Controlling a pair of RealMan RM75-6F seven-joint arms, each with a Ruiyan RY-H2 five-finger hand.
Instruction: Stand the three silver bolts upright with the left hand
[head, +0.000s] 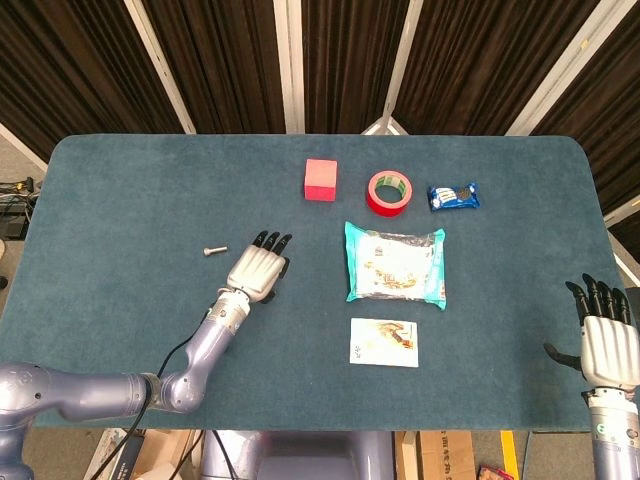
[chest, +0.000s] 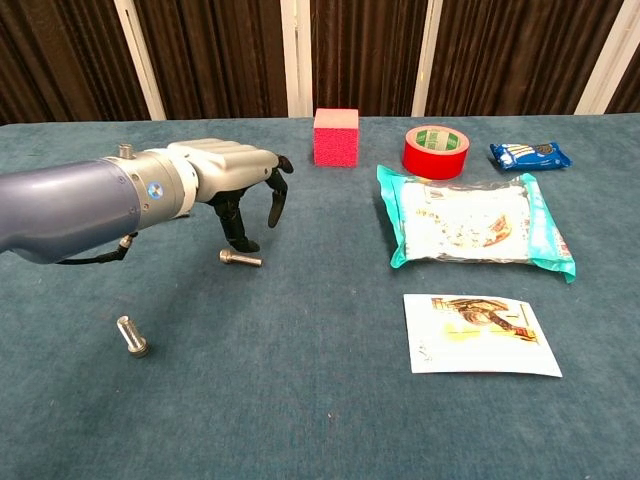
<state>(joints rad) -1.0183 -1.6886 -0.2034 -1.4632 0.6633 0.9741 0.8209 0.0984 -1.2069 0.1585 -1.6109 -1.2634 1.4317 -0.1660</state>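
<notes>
My left hand (chest: 225, 178) hangs over the blue table with its fingers apart and curved downward, holding nothing. Just below its fingertips a silver bolt (chest: 240, 259) lies on its side. A second bolt (chest: 132, 336) stands on its head near the front left. In the head view the left hand (head: 260, 268) covers the middle bolt, and the forearm hides the standing one. A third bolt (head: 211, 251) lies flat to the left of the hand. My right hand (head: 605, 341) is open at the table's far right edge.
A pink cube (head: 320, 179), a red tape roll (head: 389, 192) and a blue snack packet (head: 453, 196) line the back. A teal bag (head: 395, 263) and a picture card (head: 384, 342) lie right of the hand.
</notes>
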